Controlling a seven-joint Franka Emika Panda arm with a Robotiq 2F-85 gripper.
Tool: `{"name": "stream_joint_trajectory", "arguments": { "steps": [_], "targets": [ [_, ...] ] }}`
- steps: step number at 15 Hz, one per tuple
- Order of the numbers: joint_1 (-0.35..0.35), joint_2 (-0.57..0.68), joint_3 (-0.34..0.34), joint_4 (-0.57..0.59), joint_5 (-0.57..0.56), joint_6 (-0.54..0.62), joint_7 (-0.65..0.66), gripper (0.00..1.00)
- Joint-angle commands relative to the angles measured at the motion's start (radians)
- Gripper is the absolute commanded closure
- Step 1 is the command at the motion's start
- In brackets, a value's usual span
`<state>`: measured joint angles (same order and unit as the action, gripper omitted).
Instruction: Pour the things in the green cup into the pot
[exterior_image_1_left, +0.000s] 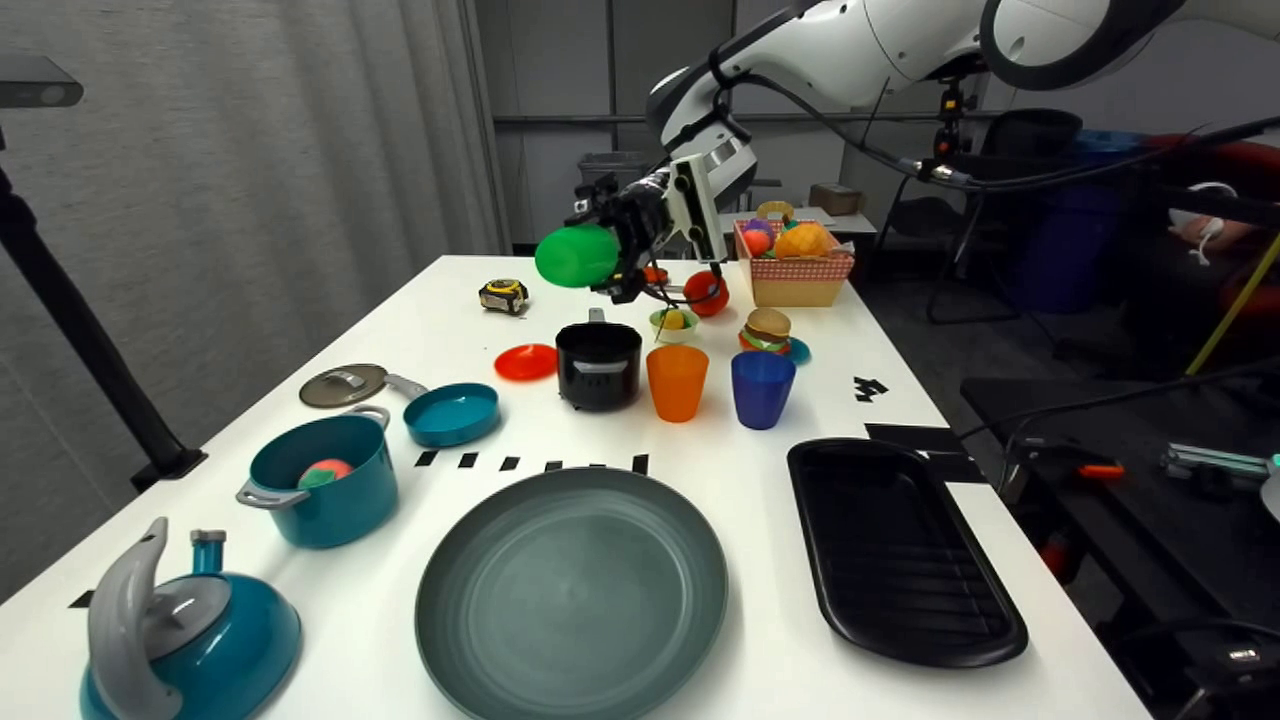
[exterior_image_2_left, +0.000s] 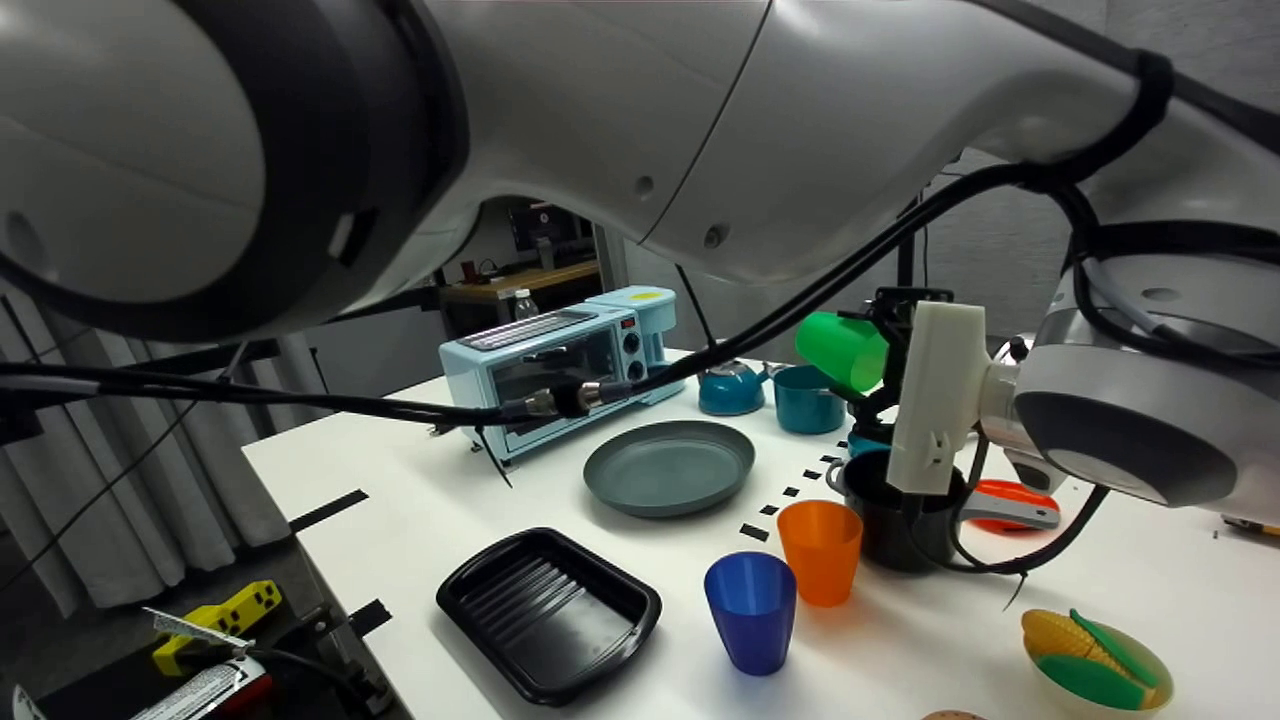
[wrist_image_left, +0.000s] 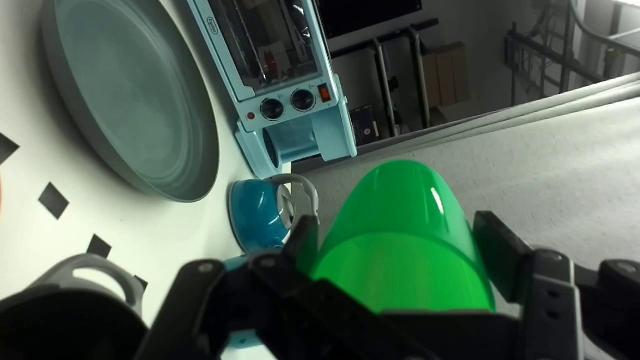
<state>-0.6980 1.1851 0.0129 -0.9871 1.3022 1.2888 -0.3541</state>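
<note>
3 cups in view, 1 in the air: gripper (wrist_image_left: 397, 232) is clenched on the green cup (wrist_image_left: 402, 200), fingers (wrist_image_left: 502, 260) on opposite sides of its wall. Cup is up off the table (exterior_image_1_left: 750, 470), tipped well over; in an exterior view it slants, end nearer the gripper lower. In both exterior views it shows higher than the pot (exterior_image_1_left: 598, 388), which stands upright on the table, gap between the 2. Can't tell if the cup's mouth lines up over it. Can't make out contents of either; pot's inside just reads dark.

Other 2 cups: orange cup (exterior_image_1_left: 678, 383) upright just beside the pot, blue cup (exterior_image_1_left: 763, 390) upright next along, so orange sits between pot and blue. Red disc (exterior_image_1_left: 526, 362) lies flat on the pot's other side.

Rest of the table: teal pot (exterior_image_1_left: 345, 505) with 1 red-and-green item (exterior_image_1_left: 325, 472) inside, teal skillet (exterior_image_1_left: 452, 415) near it. Large grey pan (exterior_image_1_left: 572, 590) between the kettle (exterior_image_1_left: 250, 630) and the flat black tray (exterior_image_1_left: 905, 550). Toaster oven (exterior_image_2_left: 560, 370) stands just beside the pan in an exterior view. Bowl (exterior_image_1_left: 674, 337) holds toy corn (exterior_image_2_left: 1065, 638); toy burger (exterior_image_1_left: 766, 330) near it. Basket (exterior_image_1_left: 797, 292) of toy food (exterior_image_1_left: 803, 240) at the table's far end in an exterior view.
</note>
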Motion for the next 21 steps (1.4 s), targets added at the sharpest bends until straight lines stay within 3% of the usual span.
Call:
{"name": "stream_joint_trajectory", "arguments": {
  "steps": [1, 10, 18, 19, 21],
  "targets": [
    [-0.013, 0.060, 0.008, 0.093, 0.016, -0.042, 0.006, 0.45],
    [0.007, 0.085, -0.023, 0.142, -0.048, -0.014, -0.006, 0.45],
    [0.042, 0.087, -0.081, 0.167, -0.170, 0.044, -0.111, 0.45],
    [0.043, -0.048, -0.076, 0.105, -0.161, 0.034, -0.069, 0.45],
    [0.053, -0.073, -0.080, 0.121, -0.168, 0.039, -0.080, 0.45]
  ]
}}
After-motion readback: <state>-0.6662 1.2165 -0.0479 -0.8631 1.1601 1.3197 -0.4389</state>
